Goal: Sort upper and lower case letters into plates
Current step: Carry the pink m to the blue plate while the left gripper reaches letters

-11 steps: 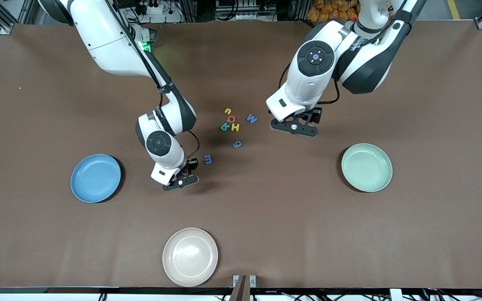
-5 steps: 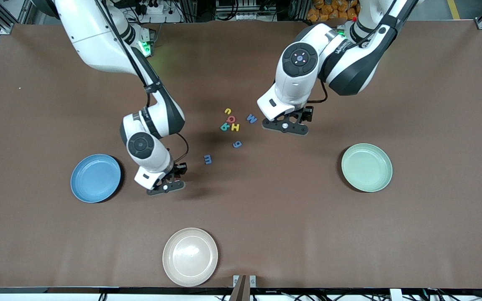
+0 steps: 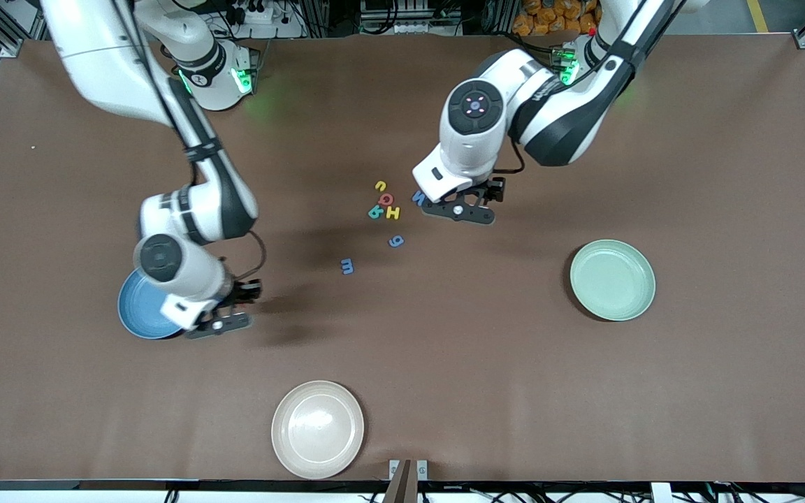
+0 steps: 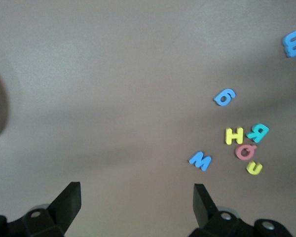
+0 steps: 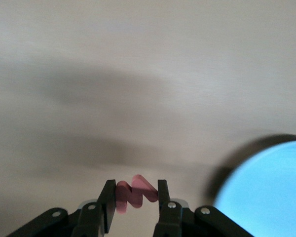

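Right wrist view confirms my right gripper (image 5: 134, 196) clamps a red letter (image 5: 134, 193) beside the blue plate's (image 3: 138, 307) rim. My left gripper (image 4: 133, 203), fingers spread and empty, hangs over the blue M (image 4: 200, 160) near the letter cluster (image 3: 385, 202); pale green plate (image 3: 612, 279) holds nothing.

Front view high, facing both arm bases, whole brown surface (image 3: 584, 391) visible. Wrist views look down, close. Front and left wrist share small blue letter M (image 4: 200, 160).

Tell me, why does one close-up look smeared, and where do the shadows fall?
Right wrist view: the red letter between the right gripper fingers is sharp, but the table and the blue plate look streaked. Left wrist view: the blue M is crisp. Front view: soft arm shadows darken the table beside both grippers.
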You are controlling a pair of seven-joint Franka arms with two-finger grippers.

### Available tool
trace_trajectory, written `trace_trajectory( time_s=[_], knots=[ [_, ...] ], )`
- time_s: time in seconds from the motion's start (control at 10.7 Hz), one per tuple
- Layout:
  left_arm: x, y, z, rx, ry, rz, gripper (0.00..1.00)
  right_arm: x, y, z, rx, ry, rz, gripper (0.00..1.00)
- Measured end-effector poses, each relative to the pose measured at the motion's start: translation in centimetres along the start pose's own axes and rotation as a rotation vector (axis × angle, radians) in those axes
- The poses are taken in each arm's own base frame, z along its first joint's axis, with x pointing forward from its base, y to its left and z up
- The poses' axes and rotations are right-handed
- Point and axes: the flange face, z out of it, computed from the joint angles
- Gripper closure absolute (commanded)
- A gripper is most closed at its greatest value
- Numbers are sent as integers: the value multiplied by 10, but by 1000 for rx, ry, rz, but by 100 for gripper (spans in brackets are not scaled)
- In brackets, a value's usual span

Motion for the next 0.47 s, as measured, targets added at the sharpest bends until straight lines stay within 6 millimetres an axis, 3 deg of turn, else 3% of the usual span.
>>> trace_trajectory(
  time_s=[0.19,0.47],
  knots=[
    [-7,22,20,19,-4,-3,0,-6,44,-4,6,-12,-13,100],
    [-15,46,49,9,3,24,0,-21,70,-8,-42,-30,-34,100]
  ],
)
